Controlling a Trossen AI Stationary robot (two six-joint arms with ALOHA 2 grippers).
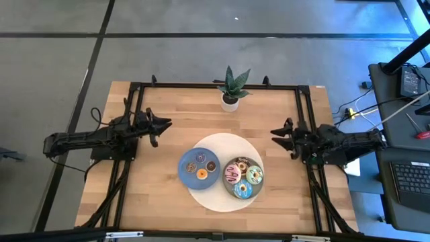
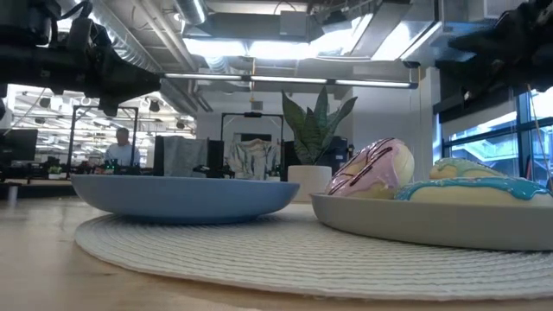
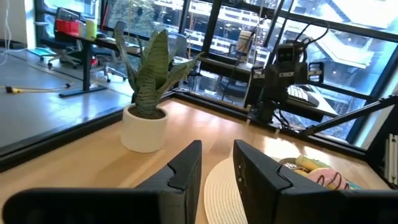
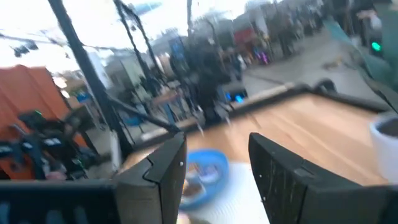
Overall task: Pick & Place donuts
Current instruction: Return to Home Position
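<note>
Mat: we see a woven mat (image 2: 285, 259) under both plates.
Left: a blue plate (image 2: 181, 197), its contents hidden from us.
Right: a grey plate (image 2: 389, 221) with a tilted pink donut (image 2: 373, 168) and a blue donut (image 2: 473, 190).
Behind: we see a plant (image 2: 315, 130).

Pale grained wood table (image 1: 154, 195); mat (image 2: 259, 250) woven, rough; blue plate (image 2: 181, 197) smooth, matt; donuts (image 2: 371, 168) w/ glossy icing.

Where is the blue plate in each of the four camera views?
High view: the blue plate sits mid-table, on the left part of the round mat.
Low view: left of centre, on the mat.
Left wrist view: not visible; only the mat shows.
Right wrist view: blurred, between the fingers of the right hand.
Shared landmark: the mat.
</note>
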